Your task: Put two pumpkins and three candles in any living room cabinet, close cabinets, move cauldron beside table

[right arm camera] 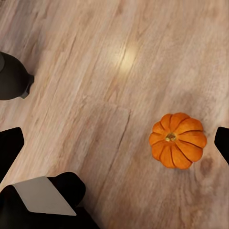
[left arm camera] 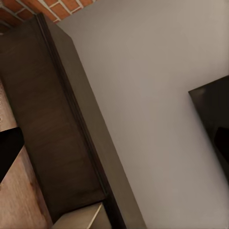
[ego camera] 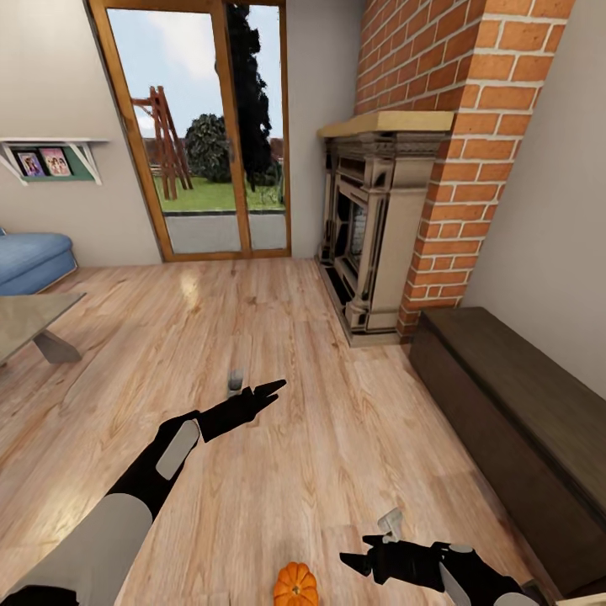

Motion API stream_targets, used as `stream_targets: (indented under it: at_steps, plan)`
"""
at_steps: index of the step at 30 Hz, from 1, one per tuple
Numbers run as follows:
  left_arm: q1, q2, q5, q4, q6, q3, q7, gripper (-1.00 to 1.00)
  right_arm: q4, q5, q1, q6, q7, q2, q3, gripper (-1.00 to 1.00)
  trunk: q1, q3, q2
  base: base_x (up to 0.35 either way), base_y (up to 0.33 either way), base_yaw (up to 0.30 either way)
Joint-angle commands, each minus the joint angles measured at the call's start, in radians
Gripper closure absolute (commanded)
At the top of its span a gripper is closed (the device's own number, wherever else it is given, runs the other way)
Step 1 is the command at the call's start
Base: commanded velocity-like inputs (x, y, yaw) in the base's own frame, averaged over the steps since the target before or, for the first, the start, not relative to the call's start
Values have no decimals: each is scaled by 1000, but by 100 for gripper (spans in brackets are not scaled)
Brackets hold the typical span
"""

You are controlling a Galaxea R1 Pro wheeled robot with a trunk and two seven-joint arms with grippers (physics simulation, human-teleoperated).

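Observation:
One orange ribbed pumpkin (ego camera: 295, 585) lies on the wood floor at the bottom edge of the head view, just left of my right gripper (ego camera: 348, 562). In the right wrist view that pumpkin (right arm camera: 177, 140) sits between the spread fingertips (right arm camera: 10, 147), nearer one of them, and the right gripper (right arm camera: 116, 144) is open and empty above it. My left gripper (ego camera: 271, 391) hovers open over bare floor, holding nothing. The long dark-brown cabinet (ego camera: 505, 396) stands along the right wall; the left wrist view looks at its front (left arm camera: 52, 119). The candles and the cauldron are out of view.
A brick chimney with an ornate fireplace (ego camera: 370, 236) stands beyond the cabinet. A low table (ego camera: 34, 324) and a blue sofa (ego camera: 29, 257) are at the left, glass doors (ego camera: 202, 135) at the back. A dark screen (left arm camera: 214, 124) hangs on the wall above the cabinet.

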Motion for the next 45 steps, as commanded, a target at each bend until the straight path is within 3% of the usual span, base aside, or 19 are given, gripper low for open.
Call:
stream_targets:
  at_steps: [1,7,13,16,23,45]
  plan:
    - [0,0,0,0,0,0,0,-100,0,0,0,2,0,0,0,-100,4,-3,-7,0,0,0]
    - [0,0,0,0,0,0,0,-100,-2,-10,0,57,1,-1,0,-100,27,-22,-49,0,0,0]
    - [0,0,0,0,0,0,0,-100,-2,-102,0,73,3,-9,-10,-100,50,-41,-91,0,0,0]
    - [0,0,0,1,0,0,0,-100,-1,-124,0,77,5,-20,-12,-100,61,-50,-112,0,0,0]
    - [0,0,0,2,0,0,0,-100,-1,-128,0,117,44,-30,-12,-100,88,-72,-161,0,0,0]
    - [0,0,0,3,0,0,0,-100,0,-129,0,123,69,-34,-12,-100,173,-141,-315,0,0,0]
